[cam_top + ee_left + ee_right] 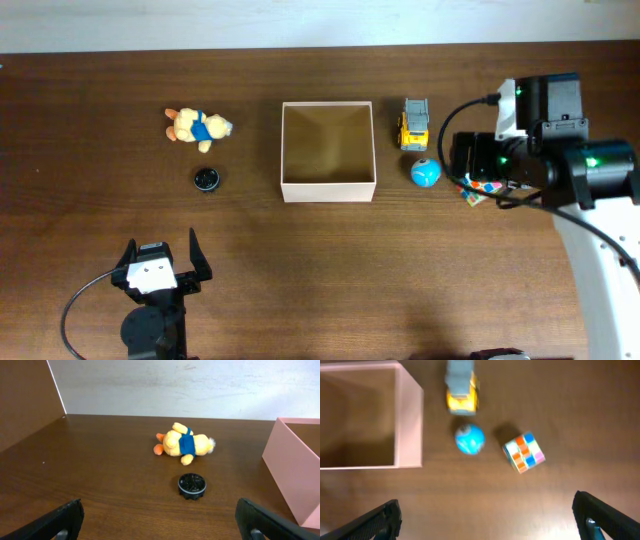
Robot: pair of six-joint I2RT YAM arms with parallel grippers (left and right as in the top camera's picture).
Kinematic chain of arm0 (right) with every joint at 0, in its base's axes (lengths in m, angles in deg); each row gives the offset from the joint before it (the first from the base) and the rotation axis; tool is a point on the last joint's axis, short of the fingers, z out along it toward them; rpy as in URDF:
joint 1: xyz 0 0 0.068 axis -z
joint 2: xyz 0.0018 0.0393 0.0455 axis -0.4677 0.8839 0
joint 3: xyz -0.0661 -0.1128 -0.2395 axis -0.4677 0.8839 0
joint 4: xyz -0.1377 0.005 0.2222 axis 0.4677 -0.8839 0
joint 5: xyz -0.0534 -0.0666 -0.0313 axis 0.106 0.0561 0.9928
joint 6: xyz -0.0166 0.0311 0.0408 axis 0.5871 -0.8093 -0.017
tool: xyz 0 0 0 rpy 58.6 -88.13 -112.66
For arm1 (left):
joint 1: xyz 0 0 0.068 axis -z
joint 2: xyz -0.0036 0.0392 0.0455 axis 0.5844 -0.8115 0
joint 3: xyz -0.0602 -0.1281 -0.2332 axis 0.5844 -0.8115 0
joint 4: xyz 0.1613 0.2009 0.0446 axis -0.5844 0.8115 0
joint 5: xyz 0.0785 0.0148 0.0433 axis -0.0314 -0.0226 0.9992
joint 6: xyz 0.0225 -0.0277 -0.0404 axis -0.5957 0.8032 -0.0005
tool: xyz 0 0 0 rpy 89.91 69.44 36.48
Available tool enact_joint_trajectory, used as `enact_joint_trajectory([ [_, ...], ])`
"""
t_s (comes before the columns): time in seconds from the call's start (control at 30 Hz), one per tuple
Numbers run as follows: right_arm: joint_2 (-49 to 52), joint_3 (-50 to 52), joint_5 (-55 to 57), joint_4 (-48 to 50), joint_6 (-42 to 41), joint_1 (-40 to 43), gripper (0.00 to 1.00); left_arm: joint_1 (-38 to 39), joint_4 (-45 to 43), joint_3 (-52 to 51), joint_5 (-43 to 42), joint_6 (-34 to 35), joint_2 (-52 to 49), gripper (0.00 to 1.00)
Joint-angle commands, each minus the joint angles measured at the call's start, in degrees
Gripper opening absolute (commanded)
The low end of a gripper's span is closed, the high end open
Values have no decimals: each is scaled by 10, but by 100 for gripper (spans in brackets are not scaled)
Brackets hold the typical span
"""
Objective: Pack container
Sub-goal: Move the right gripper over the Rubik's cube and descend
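Note:
The container (329,191), a square open-topped cream box with a tan inside, stands mid-table and is empty. It also shows in the left wrist view (295,465) and the right wrist view (410,425). A yellow toy truck (414,123) (461,387), a blue ball (426,173) (469,439) and a multicoloured cube (478,188) (524,452) lie to its right. My right gripper (468,158) (487,520) hovers open and empty above the cube and partly hides it in the overhead view. My left gripper (162,262) (160,525) is open and empty near the front edge.
A yellow plush toy with a blue shirt (197,127) (184,443) lies left of the container. A small black round cap (207,179) (192,485) sits in front of it. A pale wall runs along the table's far edge.

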Motion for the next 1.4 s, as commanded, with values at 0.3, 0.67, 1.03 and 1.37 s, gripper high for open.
enact_joint_trajectory([
  [0.3, 72, -8, 26, -9, 18, 100, 99, 2, -3, -4, 6, 3, 0, 99],
  [0.67, 184, -8, 24, -8, 121, 105, 99, 2, -3, -4, 6, 3, -1, 99],
  [1.03, 231, -5, 17, 27, 224, 105, 99, 2, -3, -4, 6, 3, -1, 99],
  [1.37, 245, 15, -28, 95, 334, 105, 99, 2, -3, -4, 6, 3, -1, 99],
])
